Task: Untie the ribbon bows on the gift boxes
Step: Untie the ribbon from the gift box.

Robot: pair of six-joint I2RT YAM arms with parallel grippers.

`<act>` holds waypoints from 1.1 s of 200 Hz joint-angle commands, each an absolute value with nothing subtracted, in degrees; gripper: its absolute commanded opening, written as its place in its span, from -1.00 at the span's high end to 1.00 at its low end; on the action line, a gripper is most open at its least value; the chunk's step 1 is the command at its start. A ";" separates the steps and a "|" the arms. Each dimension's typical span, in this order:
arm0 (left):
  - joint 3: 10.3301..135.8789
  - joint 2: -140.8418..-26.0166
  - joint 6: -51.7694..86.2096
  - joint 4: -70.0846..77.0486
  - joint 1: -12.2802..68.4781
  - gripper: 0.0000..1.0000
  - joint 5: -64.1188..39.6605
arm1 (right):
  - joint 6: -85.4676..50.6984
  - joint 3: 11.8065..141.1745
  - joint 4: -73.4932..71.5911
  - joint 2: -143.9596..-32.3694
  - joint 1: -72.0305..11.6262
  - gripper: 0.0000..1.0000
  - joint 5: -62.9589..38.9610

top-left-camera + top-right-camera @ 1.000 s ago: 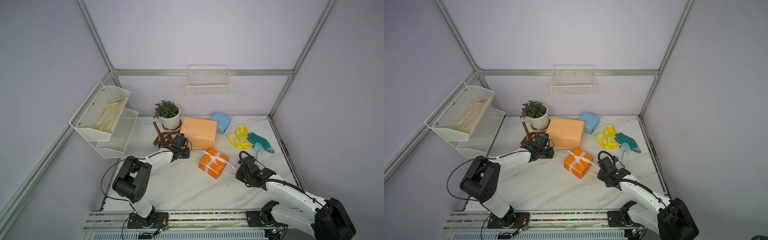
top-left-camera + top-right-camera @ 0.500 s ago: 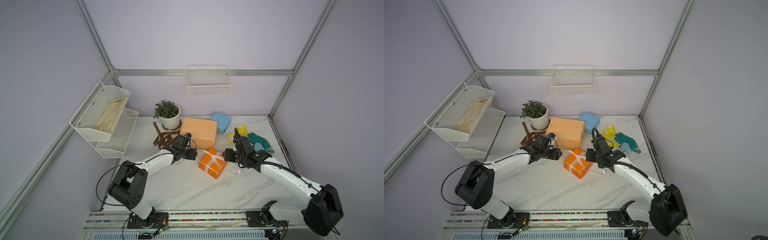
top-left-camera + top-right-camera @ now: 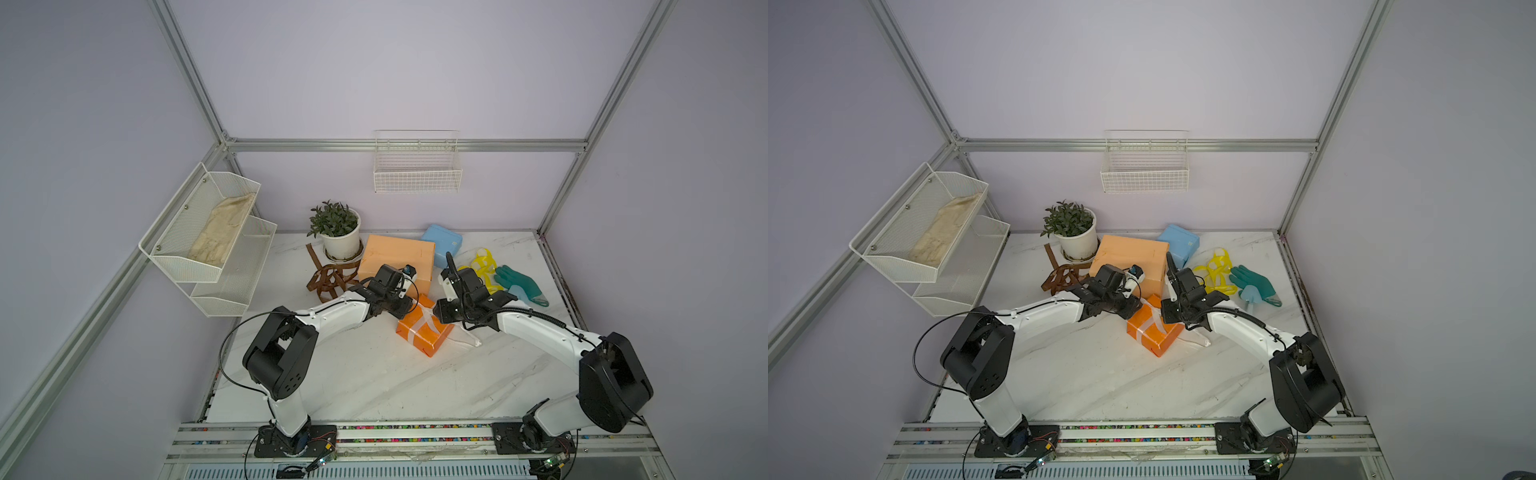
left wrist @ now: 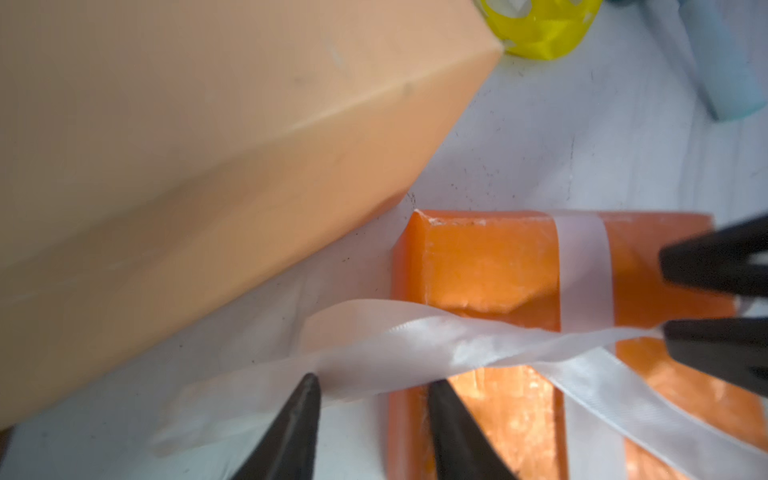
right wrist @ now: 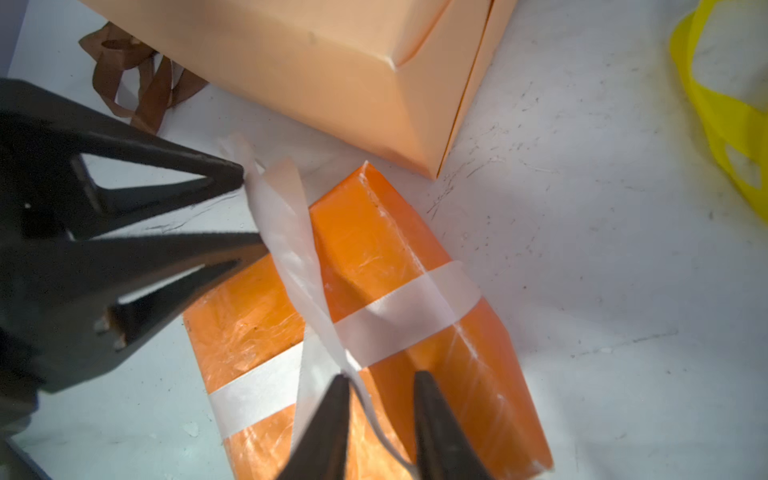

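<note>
**White ribbon on the bright orange box: both claws at the crossing**

The large peach box stands at the back of the worktop. The bright orange box lies just in front of it, and the light blue box is partly hidden behind it.

A white ribbon crosses the orange box flat, with one twisted tail standing off its corner.

- Left claw: jaws apart, the tail lying across the tips, not pinched.
- Right claw: narrow gap, with a strand running through it at the crossing.

In both top views the wrists hide the fingertips. The brown ribbon and the yellow ribbon lie loose on the worktop. The wall shelf holds a beige cloth.
</note>
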State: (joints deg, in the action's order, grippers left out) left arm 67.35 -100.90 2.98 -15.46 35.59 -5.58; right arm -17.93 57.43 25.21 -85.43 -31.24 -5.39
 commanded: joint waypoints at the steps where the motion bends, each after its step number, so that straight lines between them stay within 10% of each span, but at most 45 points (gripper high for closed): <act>1: 69.32 -101.56 1.77 -14.99 35.60 0.44 -3.63 | -18.32 57.57 24.74 -84.75 -31.55 0.92 -5.37; 83: 64.20 -96.57 6.06 -12.61 35.05 0.92 2.50 | -31.30 48.87 27.16 -69.79 -31.56 1.00 -6.69; 211: 71.32 -100.38 8.39 -12.28 35.16 -0.20 -10.34 | -58.91 32.34 46.22 -43.95 -31.47 1.00 11.69; 220: 71.61 -99.86 9.96 -12.28 35.15 -0.23 -12.09 | -56.81 33.20 45.03 -47.08 -31.47 0.72 11.78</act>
